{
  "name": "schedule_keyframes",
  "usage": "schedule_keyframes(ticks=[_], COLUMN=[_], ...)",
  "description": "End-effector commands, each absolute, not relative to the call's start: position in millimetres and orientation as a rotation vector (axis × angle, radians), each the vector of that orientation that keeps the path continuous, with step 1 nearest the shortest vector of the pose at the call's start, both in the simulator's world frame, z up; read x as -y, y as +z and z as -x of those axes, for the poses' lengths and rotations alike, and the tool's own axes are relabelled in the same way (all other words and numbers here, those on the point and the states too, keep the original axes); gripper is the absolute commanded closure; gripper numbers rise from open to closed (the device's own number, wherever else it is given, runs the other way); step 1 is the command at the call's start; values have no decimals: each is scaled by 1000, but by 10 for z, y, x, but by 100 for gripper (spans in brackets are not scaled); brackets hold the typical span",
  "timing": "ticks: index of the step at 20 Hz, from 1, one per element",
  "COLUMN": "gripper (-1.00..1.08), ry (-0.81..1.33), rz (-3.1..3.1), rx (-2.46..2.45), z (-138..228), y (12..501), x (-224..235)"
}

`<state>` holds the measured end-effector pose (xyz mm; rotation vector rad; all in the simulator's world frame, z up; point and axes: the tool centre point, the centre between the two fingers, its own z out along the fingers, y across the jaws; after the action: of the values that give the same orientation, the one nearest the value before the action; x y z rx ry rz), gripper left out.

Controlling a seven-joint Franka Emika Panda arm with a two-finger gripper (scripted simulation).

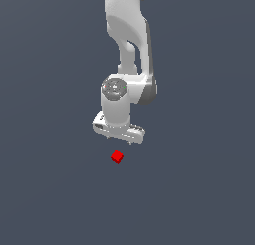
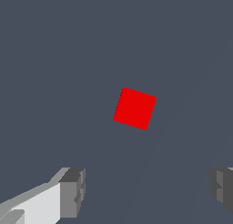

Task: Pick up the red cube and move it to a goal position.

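The red cube lies on the dark grey floor, small and bright, just in front of and below the white gripper in the exterior view. The gripper hangs above the floor, apart from the cube, with its fingers pointing down. In the wrist view the cube sits near the middle, turned slightly askew. The two grey fingertips stand wide apart with nothing between them. The gripper is open and empty.
The white arm rises from the gripper toward the top of the exterior view. The dark grey floor spreads flat on all sides. No other objects show.
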<state>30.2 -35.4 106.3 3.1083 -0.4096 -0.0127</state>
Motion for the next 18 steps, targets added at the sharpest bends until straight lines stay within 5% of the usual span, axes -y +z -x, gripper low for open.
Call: schedule_keyframes(ticks=[1, 18], gripper=[-92, -92], ry=[-10, 0], rz=[-3094, -3018], rx=[507, 871], z=[-386, -722], y=[876, 204], x=[368, 482])
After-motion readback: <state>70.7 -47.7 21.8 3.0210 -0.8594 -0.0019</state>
